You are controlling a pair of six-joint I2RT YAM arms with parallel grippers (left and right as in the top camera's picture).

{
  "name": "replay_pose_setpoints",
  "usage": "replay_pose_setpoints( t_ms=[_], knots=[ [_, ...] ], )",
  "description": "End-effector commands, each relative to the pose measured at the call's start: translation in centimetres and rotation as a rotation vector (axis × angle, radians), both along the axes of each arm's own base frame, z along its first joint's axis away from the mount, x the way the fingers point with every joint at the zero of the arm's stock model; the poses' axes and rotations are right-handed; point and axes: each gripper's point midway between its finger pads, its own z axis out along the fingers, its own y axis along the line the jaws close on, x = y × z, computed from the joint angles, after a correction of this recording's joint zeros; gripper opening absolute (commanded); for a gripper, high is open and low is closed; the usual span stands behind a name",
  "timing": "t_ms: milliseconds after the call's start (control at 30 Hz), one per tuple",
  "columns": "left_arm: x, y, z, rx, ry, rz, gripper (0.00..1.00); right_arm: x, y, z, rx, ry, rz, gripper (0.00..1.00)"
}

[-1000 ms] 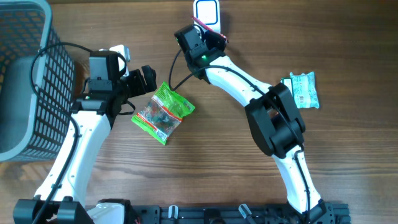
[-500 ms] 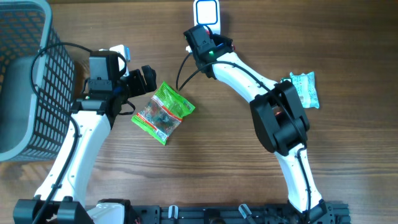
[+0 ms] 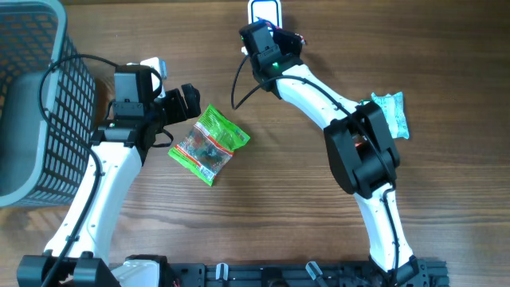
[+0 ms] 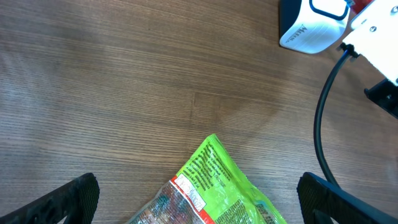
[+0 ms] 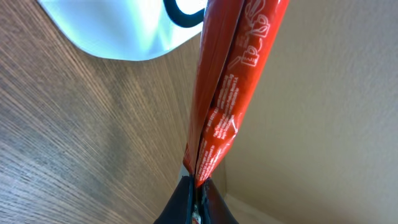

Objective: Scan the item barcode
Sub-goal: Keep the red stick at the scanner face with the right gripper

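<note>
Red packet (image 5: 217, 93), pinched by its lower end in the right gripper's (image 5: 196, 200) closed jaws at the overhead frame's top centre, runs lengthwise edge-on just beside the white scanner (image 5: 124, 31), well apart from the spread-jawed left gripper (image 3: 188, 99).

Grey mesh basket (image 3: 32, 104) far left; green plastic snack packet (image 3: 209, 145) beside left gripper (image 3: 194, 100); pale teal packet (image 3: 389, 114) right. White scanner (image 3: 264, 10) at top edge, right gripper (image 3: 287, 37) and sliver of red packet (image 3: 298, 36) just below.
</note>
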Motion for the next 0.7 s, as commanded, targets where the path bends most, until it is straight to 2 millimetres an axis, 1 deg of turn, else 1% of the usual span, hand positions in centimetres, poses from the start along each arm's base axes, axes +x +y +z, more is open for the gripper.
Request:
replay_pose_setpoints(
  t_ms=[0, 100, 133, 200, 467, 533, 633, 667],
  knots=[
    [0.2, 0.3, 0.6, 0.011, -0.02, 0.001, 1.0, 0.3, -1.9, 1.8, 0.015, -0.057, -0.07, 0.04],
    [0.2, 0.3, 0.6, 0.011, -0.02, 0.001, 1.0, 0.2, -3.4, 1.5, -0.038, -0.062, -0.121, 0.04],
    [0.2, 0.3, 0.6, 0.011, -0.02, 0.001, 1.0, 0.2, -3.5, 1.3, -0.048, -0.063, -0.127, 0.04],
    [0.2, 0.3, 0.6, 0.011, -0.02, 0.001, 1.0, 0.4, -3.5, 1.1, -0.045, -0.069, -0.127, 0.04],
    [0.2, 0.3, 0.6, 0.011, -0.02, 0.001, 1.0, 1.3, -3.0, 2.1, -0.023, -0.144, -0.131, 0.04],
    [0.2, 0.3, 0.6, 0.011, -0.02, 0.001, 1.0, 1.2, -3.0, 1.8, -0.044, -0.12, -0.12, 0.04],
    [0.2, 0.3, 0.6, 0.011, -0.02, 0.001, 1.0, 0.6, -2.9, 0.4, -0.043, -0.065, -0.11, 0.04],
    [0.2, 0.3, 0.6, 0.011, -0.02, 0.001, 1.0, 0.5, -3.2, 0.8, -0.016, -0.11, -0.153, 0.04]
  ],
)
